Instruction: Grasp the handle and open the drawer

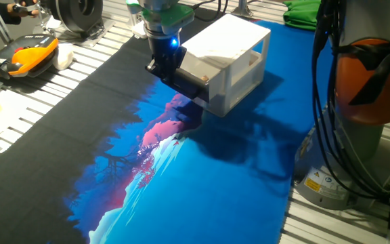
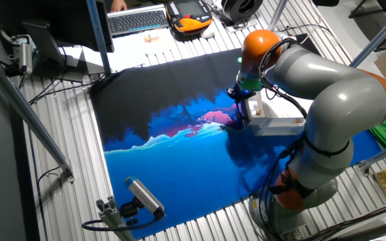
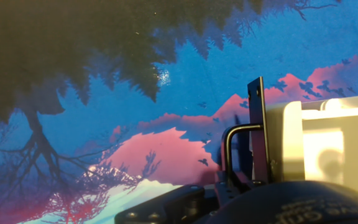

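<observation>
Your gripper point(image 1: 181, 76) sits right at the drawer point(image 1: 198, 69) front, cabinet point(image 1: 232, 57) on the worktop point(image 1: 202, 183) mat. Handle point(image 3: 240, 152) lies at the fingers — bar's long axis crosses them. Can't tell whether the fingers have closed on it — blocked in every view.

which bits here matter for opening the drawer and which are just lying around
For the job:
- handle
- drawer
- white cabinet
- gripper, at the drawer front

Lying about:
- keyboard
- orange and black handset
- green cloth
- printed mat, only a surface
</observation>
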Robot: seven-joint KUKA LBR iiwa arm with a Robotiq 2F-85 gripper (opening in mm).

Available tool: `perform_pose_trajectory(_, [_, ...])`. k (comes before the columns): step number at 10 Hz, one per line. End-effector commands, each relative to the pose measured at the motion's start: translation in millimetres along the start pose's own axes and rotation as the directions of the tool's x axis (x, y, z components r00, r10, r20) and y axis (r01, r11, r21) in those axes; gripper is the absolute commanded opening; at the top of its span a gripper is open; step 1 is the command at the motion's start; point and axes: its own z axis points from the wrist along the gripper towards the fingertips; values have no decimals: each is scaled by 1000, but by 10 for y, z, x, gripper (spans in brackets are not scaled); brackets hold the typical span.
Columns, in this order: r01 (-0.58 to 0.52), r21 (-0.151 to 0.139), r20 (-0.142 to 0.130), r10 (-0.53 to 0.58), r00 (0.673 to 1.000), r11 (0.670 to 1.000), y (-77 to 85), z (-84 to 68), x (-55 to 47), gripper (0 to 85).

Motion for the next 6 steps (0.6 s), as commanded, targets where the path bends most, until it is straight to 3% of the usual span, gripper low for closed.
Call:
perform_pose_trajectory(1, [-1, 0, 0, 1, 1000, 1000, 5, 0, 1, 0])
perform_pose_trajectory(6, [-6, -4, -4, 6, 1000, 1000, 75, -4, -11, 0])
